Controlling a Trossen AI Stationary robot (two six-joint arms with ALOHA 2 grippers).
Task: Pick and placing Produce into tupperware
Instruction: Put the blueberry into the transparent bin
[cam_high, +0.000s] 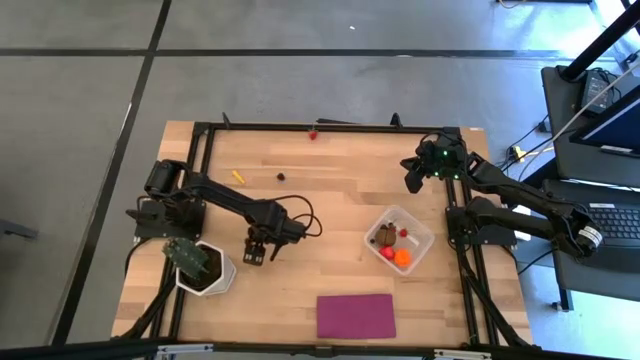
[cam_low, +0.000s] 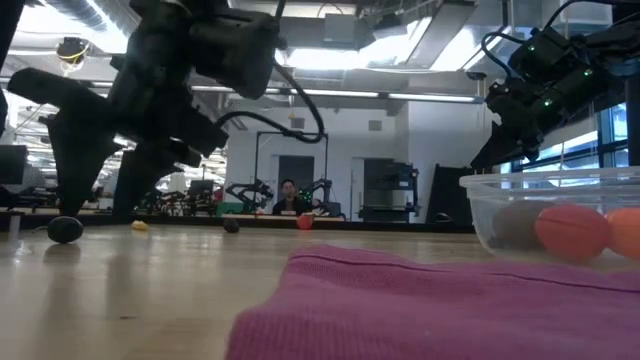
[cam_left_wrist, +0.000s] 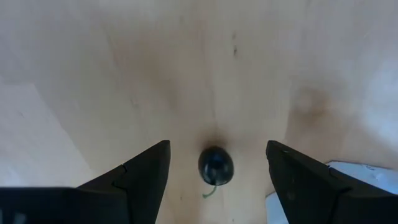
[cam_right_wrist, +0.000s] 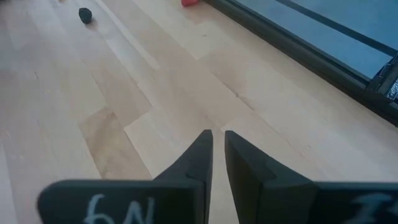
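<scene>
Left wrist view: a dark berry (cam_left_wrist: 216, 166) lies on the bare wood between the spread fingers of the left gripper (cam_left_wrist: 217, 180).

It looks light, hard and round, likely to roll; best pinched across its middle. Tupperware (cam_high: 425, 236) sits well apart, already holding fruit. Right gripper (cam_right_wrist: 218, 149) hovers, fingers nearly pressed together. Smooth pale wooden table (cam_high: 340, 200); open lab beyond.

Tupperware (cam_high: 421, 228) right of centre on surface (cam_high: 330, 210), several produce pieces (cam_high: 393, 246) inside. Berry (cam_left_wrist: 216, 165) between left end effector (cam_high: 255, 254) fingers. Plant pot (cam_high: 207, 272) just left. Mat (cam_high: 356, 315) at near edge.
</scene>
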